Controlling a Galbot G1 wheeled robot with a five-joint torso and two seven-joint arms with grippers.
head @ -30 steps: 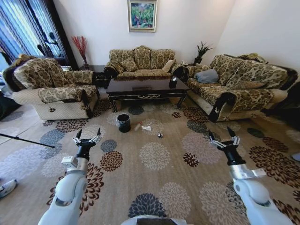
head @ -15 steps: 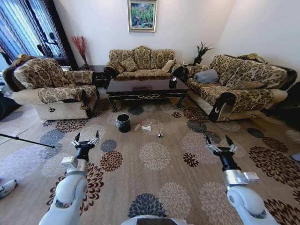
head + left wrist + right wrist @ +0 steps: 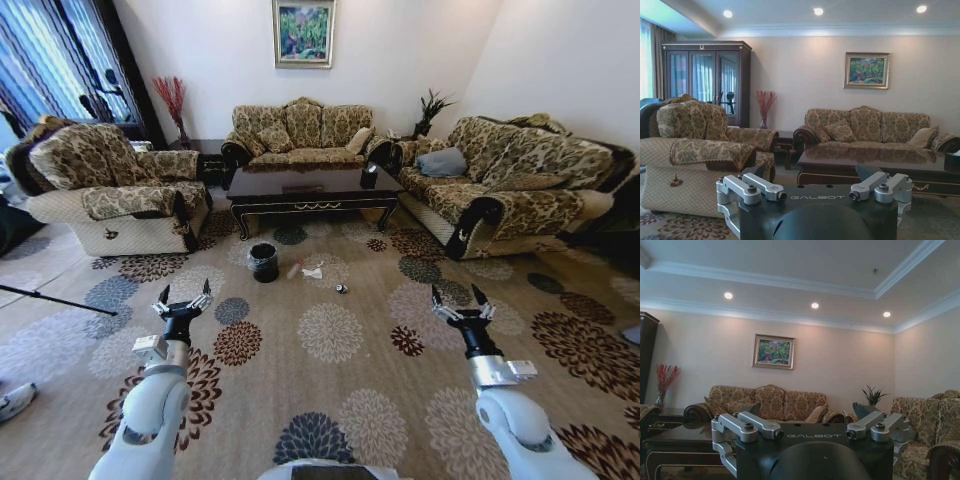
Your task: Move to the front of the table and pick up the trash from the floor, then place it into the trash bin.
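The dark glossy table (image 3: 310, 188) stands between the sofas, well ahead of me. On the patterned floor (image 3: 330, 335) in front of it sits the small black trash bin (image 3: 264, 262). To its right lies the trash: a clear bottle (image 3: 295, 269), a crumpled white paper (image 3: 313, 271) and a small dark round item (image 3: 341, 289). My left gripper (image 3: 183, 299) and right gripper (image 3: 459, 300) are held up over the carpet, both open and empty, far short of the trash. The left wrist view looks over its gripper's base to the table (image 3: 875, 160).
An armchair (image 3: 110, 185) stands on the left, a sofa (image 3: 300, 130) behind the table and another sofa (image 3: 510, 180) on the right. A dark box (image 3: 369, 176) sits on the table's right end. A thin dark rod (image 3: 55, 299) lies on the floor at the left.
The right gripper has moved down a little and turned slightly. The left gripper has dropped a little. The room and the trash have not moved.
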